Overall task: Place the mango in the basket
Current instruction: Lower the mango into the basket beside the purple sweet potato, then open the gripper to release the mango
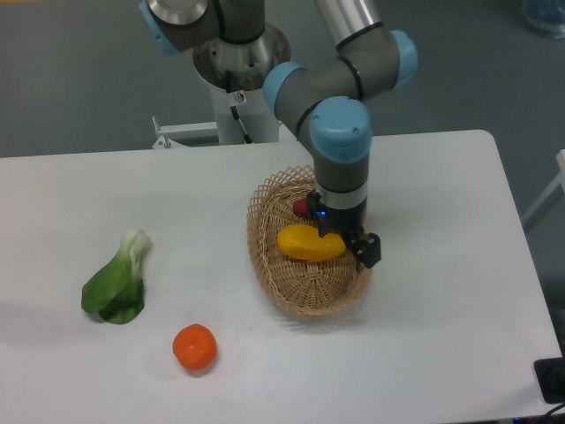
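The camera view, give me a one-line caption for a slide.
Open gripper above the mango in the basket, with an orange and bok choy left on the table.

Glossy yellow oblong mango (pixel 309 243) inside oval tan wicker basket (pixel 291 296), round orange fruit (pixel 194 347) front-left on white table (pixel 441 353), leafy green vegetable (pixel 116 284) far left.

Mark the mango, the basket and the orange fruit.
mango (pixel 305 243): fixed camera, middle of its yellow body.
basket (pixel 305 299): fixed camera, near woven wall.
orange fruit (pixel 194 347): fixed camera, centre of its skin.
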You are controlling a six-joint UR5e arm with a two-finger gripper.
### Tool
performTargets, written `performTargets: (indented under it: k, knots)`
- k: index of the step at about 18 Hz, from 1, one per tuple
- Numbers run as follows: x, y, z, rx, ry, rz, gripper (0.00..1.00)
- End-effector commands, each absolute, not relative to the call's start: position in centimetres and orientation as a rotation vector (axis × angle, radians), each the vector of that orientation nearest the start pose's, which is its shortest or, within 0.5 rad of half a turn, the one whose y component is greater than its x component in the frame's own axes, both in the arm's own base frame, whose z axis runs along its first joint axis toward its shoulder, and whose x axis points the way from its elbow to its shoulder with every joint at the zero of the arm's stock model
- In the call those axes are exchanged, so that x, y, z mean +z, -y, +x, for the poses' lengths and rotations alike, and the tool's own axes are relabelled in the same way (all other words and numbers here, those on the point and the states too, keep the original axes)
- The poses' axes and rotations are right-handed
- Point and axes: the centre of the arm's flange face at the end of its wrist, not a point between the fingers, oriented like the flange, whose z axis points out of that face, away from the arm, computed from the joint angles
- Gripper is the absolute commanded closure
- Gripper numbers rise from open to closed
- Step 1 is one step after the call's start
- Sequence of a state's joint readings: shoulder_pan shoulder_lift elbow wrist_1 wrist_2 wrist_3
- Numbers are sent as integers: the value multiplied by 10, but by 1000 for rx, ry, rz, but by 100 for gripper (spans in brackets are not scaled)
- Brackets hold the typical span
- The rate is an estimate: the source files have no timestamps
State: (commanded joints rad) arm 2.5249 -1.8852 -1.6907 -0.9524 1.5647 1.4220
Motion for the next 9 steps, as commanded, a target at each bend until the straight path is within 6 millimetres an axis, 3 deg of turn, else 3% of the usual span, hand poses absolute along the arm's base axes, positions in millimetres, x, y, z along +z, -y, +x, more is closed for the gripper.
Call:
performTargets:
  k: [4,9]
  knots:
    - [337,-468,-437,185,-699,-3004,0]
    - [340,-468,-462,204,-666,-3004,0]
